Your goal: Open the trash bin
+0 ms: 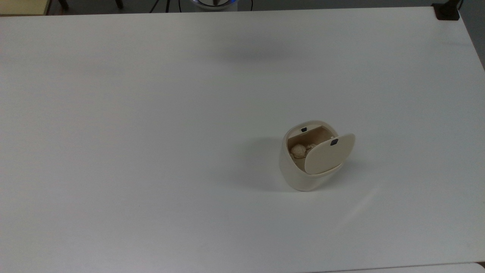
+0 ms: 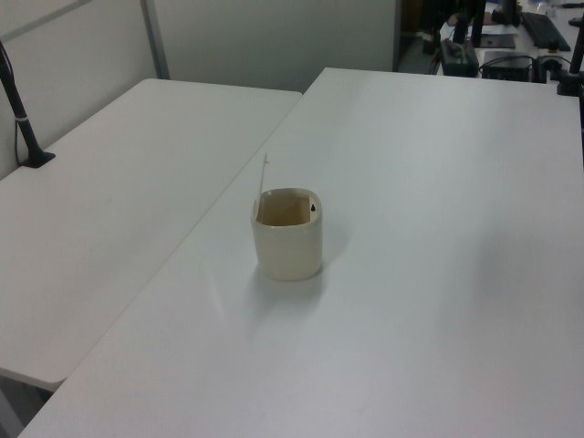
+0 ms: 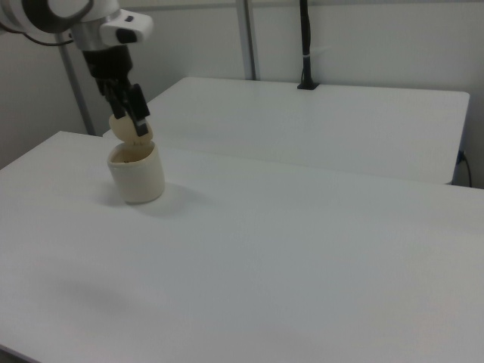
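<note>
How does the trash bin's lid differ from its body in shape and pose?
The lid is a thin flat plate; the body is a deep rounded cup. The lid stands raised, open; the body sits upright on the table. Both are cream, each with a small black mark.

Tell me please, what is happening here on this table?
A trash bin stands upright on the white table. Its lid is already swung up, and some crumpled lumps lie inside. In the right view the robot's gripper hangs just above the bin, in line with the lid. In the top view the bin stands free, so the gripper is probably apart from it. The opening looks done.
</note>
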`<state>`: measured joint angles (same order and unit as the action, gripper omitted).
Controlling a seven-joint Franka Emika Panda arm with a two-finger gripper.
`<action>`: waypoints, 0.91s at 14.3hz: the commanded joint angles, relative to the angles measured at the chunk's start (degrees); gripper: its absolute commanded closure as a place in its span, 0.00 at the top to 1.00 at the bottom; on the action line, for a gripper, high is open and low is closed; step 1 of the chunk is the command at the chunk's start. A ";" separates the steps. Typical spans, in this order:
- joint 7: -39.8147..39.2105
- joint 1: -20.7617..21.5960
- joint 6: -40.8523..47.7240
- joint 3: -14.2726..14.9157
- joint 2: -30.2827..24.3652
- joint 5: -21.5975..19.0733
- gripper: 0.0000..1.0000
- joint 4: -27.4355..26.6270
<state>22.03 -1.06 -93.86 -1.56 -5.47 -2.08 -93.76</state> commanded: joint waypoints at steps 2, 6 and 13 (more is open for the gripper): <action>-8.66 -3.69 1.31 -0.02 -2.27 -2.23 1.00 -1.60; -17.10 -2.72 0.35 0.24 -1.30 -1.35 1.00 -1.60; -20.70 -0.52 -2.73 0.24 2.65 1.47 1.00 -1.25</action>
<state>4.89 -2.14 -95.14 -1.62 -2.97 -1.71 -94.12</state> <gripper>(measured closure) 0.000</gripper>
